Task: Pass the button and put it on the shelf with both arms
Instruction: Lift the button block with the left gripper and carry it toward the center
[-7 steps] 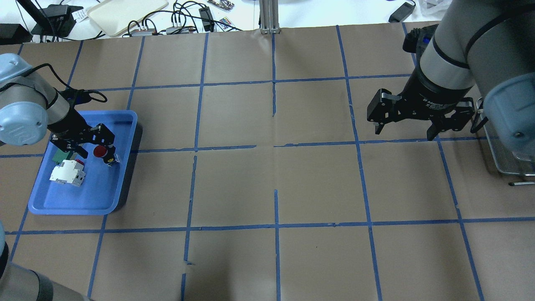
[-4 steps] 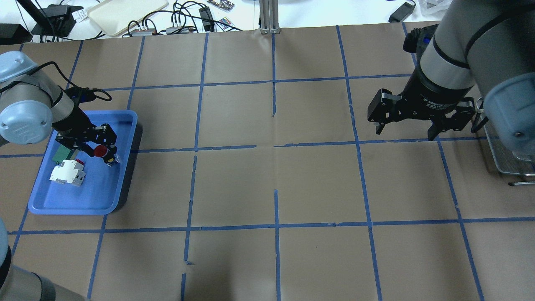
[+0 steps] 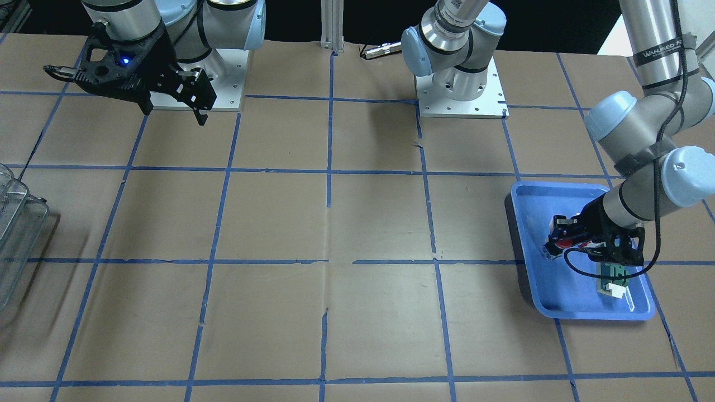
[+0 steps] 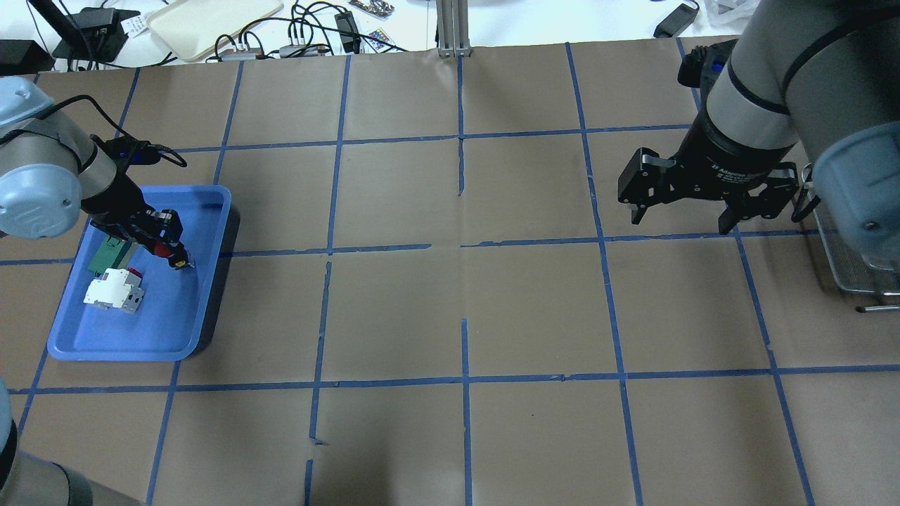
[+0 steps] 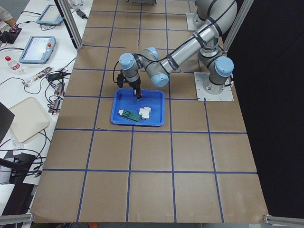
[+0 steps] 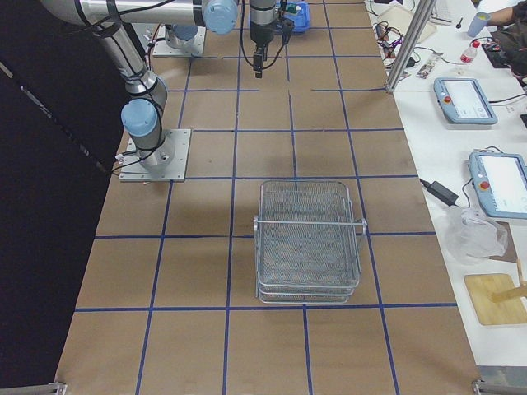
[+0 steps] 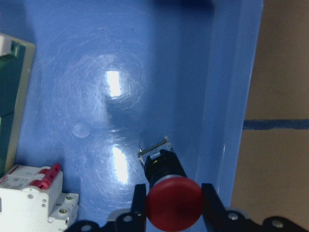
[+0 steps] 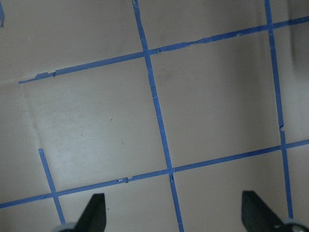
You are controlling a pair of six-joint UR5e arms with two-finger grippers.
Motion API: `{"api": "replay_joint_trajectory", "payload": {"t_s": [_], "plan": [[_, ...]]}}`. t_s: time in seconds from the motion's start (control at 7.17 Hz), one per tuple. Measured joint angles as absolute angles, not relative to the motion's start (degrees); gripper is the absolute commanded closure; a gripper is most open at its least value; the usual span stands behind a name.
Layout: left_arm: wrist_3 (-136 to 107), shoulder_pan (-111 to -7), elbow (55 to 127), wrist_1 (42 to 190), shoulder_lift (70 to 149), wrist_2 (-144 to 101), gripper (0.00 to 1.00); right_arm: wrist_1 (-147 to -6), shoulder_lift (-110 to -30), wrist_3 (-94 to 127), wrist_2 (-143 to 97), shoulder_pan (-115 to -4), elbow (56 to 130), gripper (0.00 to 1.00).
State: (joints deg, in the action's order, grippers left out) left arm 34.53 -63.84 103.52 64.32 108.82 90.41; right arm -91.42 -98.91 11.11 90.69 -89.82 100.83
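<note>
Left wrist view alone shows left gripper [image 7: 173, 189] fingers [image 7: 211, 205] pinching the button [image 7: 170, 195]; blue tray [image 7: 72, 72] also holds circuit breaker [image 7: 34, 193]. Right gripper [image 4: 679, 223] fingers spread.

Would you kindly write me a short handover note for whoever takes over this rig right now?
Left gripper: shut on the button, gripping the red cap from both sides, low inside the blue tray, next to the green block and the white block.
Right gripper: open and empty, hovering above the table on the side where the shelf stands.
Done: button grasped.
Left: lift it out of the tray, pass it to the right gripper, place it on the shelf.
</note>
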Motion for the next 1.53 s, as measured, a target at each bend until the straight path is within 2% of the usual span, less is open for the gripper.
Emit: {"api": "replay_joint_trajectory", "payload": {"t_s": [0.28, 0.56, 0.84, 1.26, 1.53], "plan": [[37.75, -64.17, 100.58, 70.08, 107.18, 82.14, 1.0, -91.71, -98.89, 11.08, 90.74, -89.82, 100.81, 0.0], [36.09, -65.41, 97.11, 83.21, 104.59, 66.9, 1.0, -91.86, -98.88, 11.08, 90.72, -89.81, 100.81, 0.0], [30.08, -69.85, 97.16, 90.36, 101.46, 48.02, 1.0, -92.0, -98.77, 10.58, 90.66, -89.64, 100.81, 0.0], [1.61, -81.36, 97.3, 90.93, 99.24, 26.85, 1.0, -91.15, -98.63, 9.18, 84.06, -82.97, 100.7, 0.0], [-5.5, -87.91, 97.55, 90.07, 98.88, 17.2, 1.0, -89.07, -98.61, 9.52, 71.39, -76.91, 100.7, 0.0]]}}
